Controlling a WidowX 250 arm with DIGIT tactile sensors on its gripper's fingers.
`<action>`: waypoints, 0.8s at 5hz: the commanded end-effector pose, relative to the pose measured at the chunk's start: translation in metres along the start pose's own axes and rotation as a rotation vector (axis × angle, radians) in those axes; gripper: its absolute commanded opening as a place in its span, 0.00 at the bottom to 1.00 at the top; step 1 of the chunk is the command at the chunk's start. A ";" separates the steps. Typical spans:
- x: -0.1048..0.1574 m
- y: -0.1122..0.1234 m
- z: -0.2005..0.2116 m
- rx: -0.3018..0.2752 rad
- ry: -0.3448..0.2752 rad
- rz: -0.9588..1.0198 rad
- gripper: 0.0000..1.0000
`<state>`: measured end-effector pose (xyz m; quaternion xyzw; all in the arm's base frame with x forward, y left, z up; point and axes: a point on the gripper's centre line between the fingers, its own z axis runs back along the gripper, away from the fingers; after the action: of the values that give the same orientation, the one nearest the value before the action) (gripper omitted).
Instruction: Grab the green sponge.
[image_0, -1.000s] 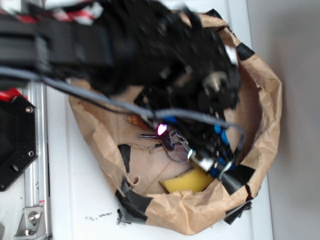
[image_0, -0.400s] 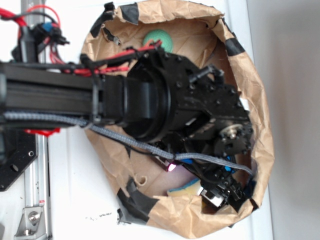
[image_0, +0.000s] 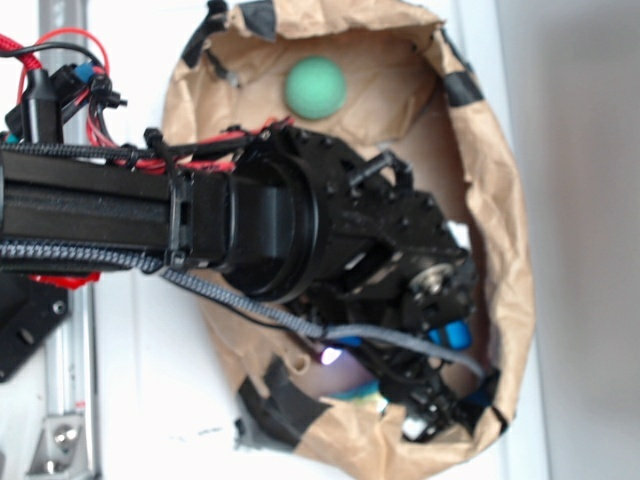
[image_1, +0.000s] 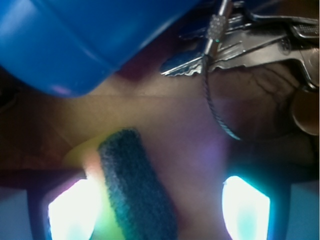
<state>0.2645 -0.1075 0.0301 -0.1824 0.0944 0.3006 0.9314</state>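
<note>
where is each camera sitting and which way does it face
exterior: overhead, looking down into the paper bag; the black arm and gripper cover most of it, green ball above.
wrist: on the gripper, close to the bag floor; sees sponge, keys, blue bottle, glowing fingertips.
Shared: sponge.

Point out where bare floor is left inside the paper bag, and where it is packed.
Bare paper shows in the top part, around the green ball up to the paper bag wall. In the wrist view a bare strip runs between the green sponge and the keys. The bottom end is crowded: blue bottle, keys, sponge and the fingers.
</note>
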 end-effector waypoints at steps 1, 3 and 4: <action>-0.015 0.014 0.009 -0.051 -0.068 -0.301 0.00; 0.019 0.050 0.121 -0.030 -0.389 -0.618 0.00; 0.023 0.057 0.155 0.037 -0.508 -0.675 0.00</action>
<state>0.2550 -0.0057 0.1367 -0.1127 -0.1643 0.0064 0.9799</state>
